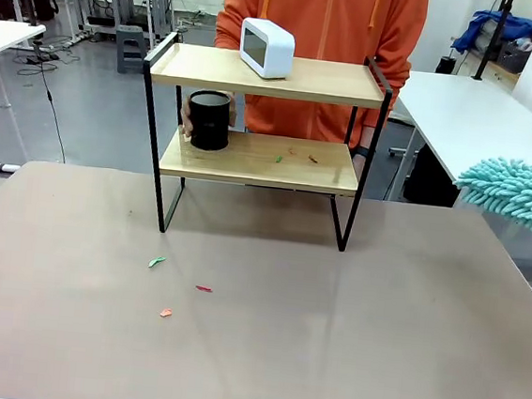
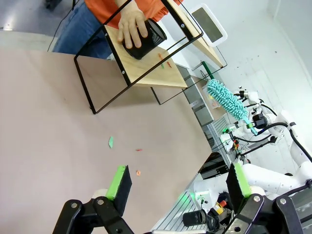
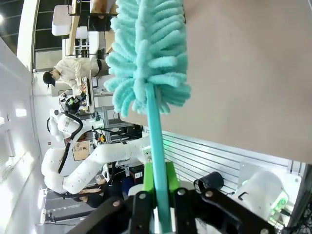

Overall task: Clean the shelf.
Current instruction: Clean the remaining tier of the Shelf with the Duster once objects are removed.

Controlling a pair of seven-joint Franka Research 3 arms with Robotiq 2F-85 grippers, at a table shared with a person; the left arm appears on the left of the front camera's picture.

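Observation:
The shelf [image 1: 268, 75] stands at the table's far side, a two-tier wood rack on a black frame. A white clock-like box [image 1: 266, 47] sits on its top board. On the lower board a person's hand [image 2: 130, 25] holds a black cylinder [image 1: 209, 119], and small scraps [image 1: 278, 158] lie beside it. My right gripper [image 3: 158, 187] is shut on the handle of a teal fluffy duster [image 3: 146, 44], whose head [image 1: 516, 193] enters at the right edge of the front view. My left gripper [image 2: 178, 183] hangs open above the table, holding nothing.
Small green, red and orange scraps [image 1: 156, 262] lie on the brown table [image 1: 328, 338] in front of the shelf. A person in an orange top stands behind the shelf. White tables flank both sides.

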